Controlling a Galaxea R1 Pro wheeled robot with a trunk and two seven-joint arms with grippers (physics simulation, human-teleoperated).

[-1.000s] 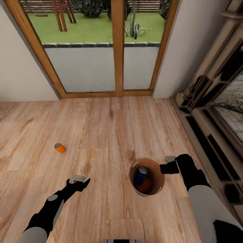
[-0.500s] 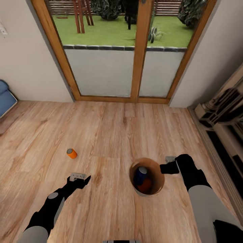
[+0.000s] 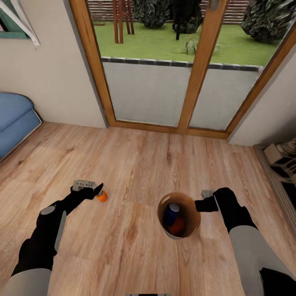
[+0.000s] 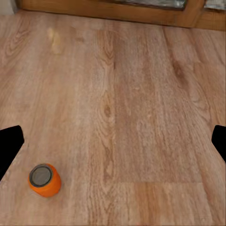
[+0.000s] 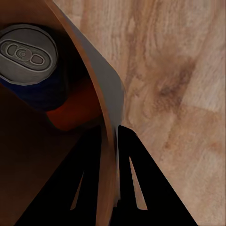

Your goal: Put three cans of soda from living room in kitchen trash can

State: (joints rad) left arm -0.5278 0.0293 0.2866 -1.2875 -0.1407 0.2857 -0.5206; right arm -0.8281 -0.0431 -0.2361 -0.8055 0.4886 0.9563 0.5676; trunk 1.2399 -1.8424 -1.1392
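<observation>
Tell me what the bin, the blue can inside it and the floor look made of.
Round copper-brown bin: thin, glossy wall, probably metal or plastic. Dark blue can: likely aluminium, with a silver top and pull-tab. Floor: wood planks with visible grain and knots, perhaps laminate.

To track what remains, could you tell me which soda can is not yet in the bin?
The orange can on the floor by the left gripper; the other two sit inside the bin.

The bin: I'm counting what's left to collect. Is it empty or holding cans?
Holding two. A blue can and an orange can sit inside the bin; a third can lies out on the floor.
</observation>
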